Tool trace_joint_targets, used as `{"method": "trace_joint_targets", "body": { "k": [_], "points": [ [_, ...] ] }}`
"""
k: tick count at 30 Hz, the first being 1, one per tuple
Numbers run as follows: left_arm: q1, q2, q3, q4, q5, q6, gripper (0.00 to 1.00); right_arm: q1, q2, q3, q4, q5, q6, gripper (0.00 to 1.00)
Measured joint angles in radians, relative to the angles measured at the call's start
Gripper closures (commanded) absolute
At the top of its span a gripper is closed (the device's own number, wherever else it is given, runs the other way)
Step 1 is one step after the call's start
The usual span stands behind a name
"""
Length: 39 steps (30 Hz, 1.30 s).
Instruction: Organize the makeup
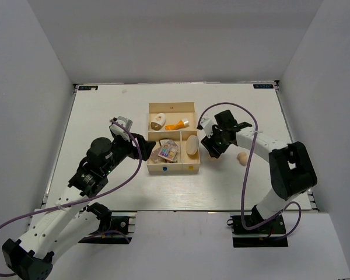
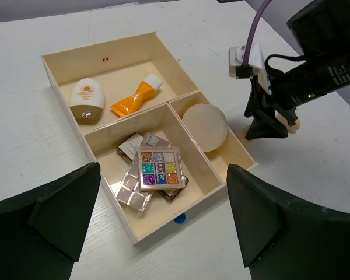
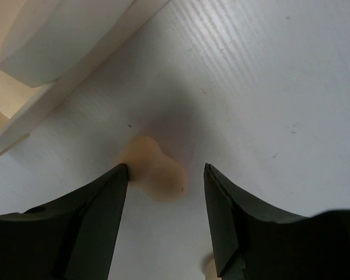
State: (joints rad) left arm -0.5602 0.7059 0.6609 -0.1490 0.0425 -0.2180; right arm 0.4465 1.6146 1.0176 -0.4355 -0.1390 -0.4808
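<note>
We judge the sorting mostly done. In the tray [image 2: 99,45], the long back compartment holds a cream bottle [image 2: 86,99] and the orange tube [image 2: 137,96] side by side. The near-left compartment holds the flat pieces in a stack: the multicolour palette [image 2: 158,168] lies on top, with the speckled brown palette [image 2: 133,193] and a dark flat case [image 2: 130,146] partly showing beneath it. The cream round pad [image 2: 205,126] lies alone in the near-right compartment.

What we see left are two sponges on the table [image 1: 105,116], to the right of the tray. One peach sponge [image 3: 154,175] lies just beside the tray wall. The right end effector [image 1: 213,150] hangs over it with its fingers apart, one on each side, not clamped on it. The second peach sponge [image 1: 242,158] lies further right, in the open.

The left end effector [image 1: 141,147] hovers near the tray's left side, fingers wide apart and holding nothing.
</note>
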Motion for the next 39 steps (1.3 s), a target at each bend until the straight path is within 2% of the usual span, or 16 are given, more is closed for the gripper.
{"method": "trace_joint_targets", "body": {
  "k": [4, 7, 8, 11, 12, 19, 30, 39],
  "points": [
    [0.0, 0.0, 0.0, 0.0, 0.0, 0.0, 0.02, 0.004, 0.037, 0.003, -0.024, -0.031, -0.018, 0.44],
    [0.0, 0.0, 0.0, 0.0, 0.0, 0.0, 0.02, 0.008, 0.043, 0.008, -0.034, -0.05, -0.026, 0.55],
    [0.0, 0.0, 0.0, 0.0, 0.0, 0.0, 0.02, 0.008, 0.043, 0.008, -0.035, -0.053, -0.027, 0.65],
    [0.0, 0.0, 0.0, 0.0, 0.0, 0.0, 0.02, 0.007, 0.043, 0.008, -0.038, -0.064, -0.03, 0.79],
    [0.0, 0.0, 0.0, 0.0, 0.0, 0.0, 0.02, 0.007, 0.043, 0.008, -0.038, -0.067, -0.031, 0.91],
    [0.0, -0.001, 0.0, 0.0, 0.0, 0.0, 0.02, 0.003, 0.008, 0.007, -0.048, -0.082, -0.028, 0.95],
    [0.0, -0.001, 0.0, 0.0, 0.0, 0.0, 0.02, 0.028, -0.199, 0.088, -0.094, -0.212, -0.026, 0.95],
    [0.0, -0.001, 0.0, 0.0, 0.0, 0.0, 0.02, 0.157, -0.088, 0.164, -0.107, -0.291, -0.034, 0.9]
  ]
}}
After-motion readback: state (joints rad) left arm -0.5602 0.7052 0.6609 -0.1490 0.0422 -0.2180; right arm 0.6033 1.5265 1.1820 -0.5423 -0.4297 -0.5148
